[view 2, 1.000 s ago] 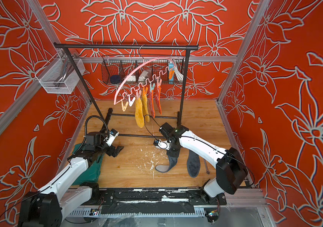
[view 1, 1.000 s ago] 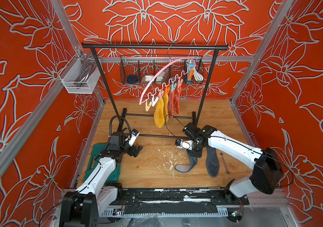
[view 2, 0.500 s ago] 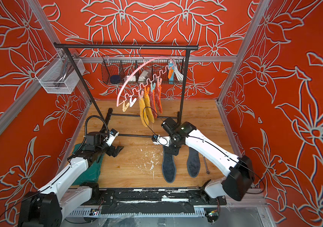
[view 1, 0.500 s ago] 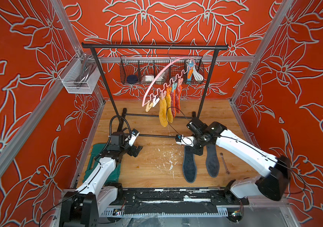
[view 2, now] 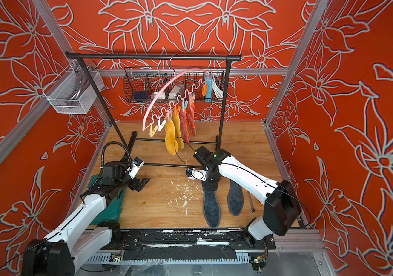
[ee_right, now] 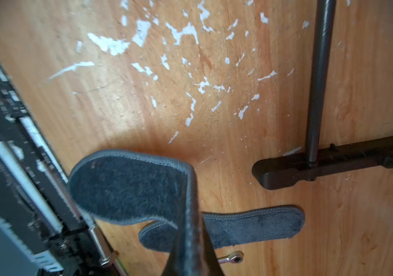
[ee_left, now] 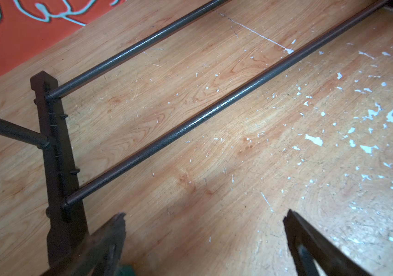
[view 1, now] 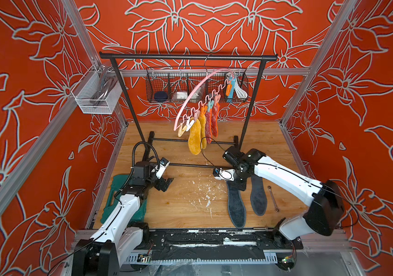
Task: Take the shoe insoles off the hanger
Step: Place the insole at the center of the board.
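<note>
Pinching dark grey insole (ee_right: 128,188), right gripper (ee_right: 191,239) clenched; left gripper (ee_left: 205,215) released, empty; wire basket (view 1: 151,83) holding white cable (view 1: 239,92).

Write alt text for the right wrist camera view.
The right gripper is shut on a dark grey insole, which curls toward the camera over a scuffed wooden table. A second dark grey insole lies flat on the table beyond it, near a small wrench and the black rack's foot.
</note>
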`<state>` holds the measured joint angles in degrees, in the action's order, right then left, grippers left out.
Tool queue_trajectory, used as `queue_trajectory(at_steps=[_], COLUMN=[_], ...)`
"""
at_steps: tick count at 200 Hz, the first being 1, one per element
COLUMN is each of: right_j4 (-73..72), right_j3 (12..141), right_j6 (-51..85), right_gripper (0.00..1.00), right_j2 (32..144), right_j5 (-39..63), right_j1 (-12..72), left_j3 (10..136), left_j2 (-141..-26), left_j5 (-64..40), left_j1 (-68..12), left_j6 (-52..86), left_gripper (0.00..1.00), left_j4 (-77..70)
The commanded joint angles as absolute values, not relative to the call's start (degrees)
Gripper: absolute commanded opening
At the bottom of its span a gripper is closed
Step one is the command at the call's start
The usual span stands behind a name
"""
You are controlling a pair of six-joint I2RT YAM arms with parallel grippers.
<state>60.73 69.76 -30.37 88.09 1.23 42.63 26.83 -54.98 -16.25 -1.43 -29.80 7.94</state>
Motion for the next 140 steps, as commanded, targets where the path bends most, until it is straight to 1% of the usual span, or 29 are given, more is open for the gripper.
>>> queue_trajectory(at_steps=[1,18,34,60,74,83,93,100,118,140], right_j4=[52.9,49.0,46.4,47.7,48.0,47.8,47.9,47.9,46.2,40.0], right_j3=[67.6,66.1,65.5,66.7,66.6,66.2,66.1,66.2,65.4,62.8], right_j6=[-30.0,-31.3,-31.5,-33.3,-33.7,-34.4,-34.9,-34.5,-33.4,-31.9], right_gripper=[0.00,0.00,0.02,0.05,0.07,0.13,0.25,0.30,0.37,0.47], right_j2=[88.6,89.4,90.6,94.3,96.6,97.9,98.9,99.4,98.9,96.4], right_j5=[-7.0,-8.1,-8.6,-6.3,-10.3,-12.7,-14.6,-15.2,-15.3,-17.5], right_j1=[41.9,41.7,41.7,41.8,42.1,42.6,42.9,43.0,43.2,43.3], left_j3=[26.3,26.3,26.5,26.3,26.4,26.4,26.3,26.1,26.4,26.5], left_j2=[-54.0,-54.1,-54.2,-53.8,-54.0,-53.9,-53.6,-53.4,-53.9,-53.9], left_j5=[-16.8,-17.2,-17.1,-17.7,-17.5,-17.4,-17.6,-17.7,-18.0,-17.8], left_j1=[-1.1,-1.1,-1.1,-1.1,-1.0,-1.0,-1.1,-1.0,-1.1,-1.1], left_j6=[-30.2,-30.4,-30.3,-30.7,-30.6,-30.5,-30.6,-30.7,-30.9,-30.7], left_gripper=[0.98,0.98,0.98,0.98,0.98,0.98,0.98,0.98,0.98,0.98], left_j4=[7.6,7.8,8.0,8.2,8.2,8.3,8.4,8.4,8.7,8.9])
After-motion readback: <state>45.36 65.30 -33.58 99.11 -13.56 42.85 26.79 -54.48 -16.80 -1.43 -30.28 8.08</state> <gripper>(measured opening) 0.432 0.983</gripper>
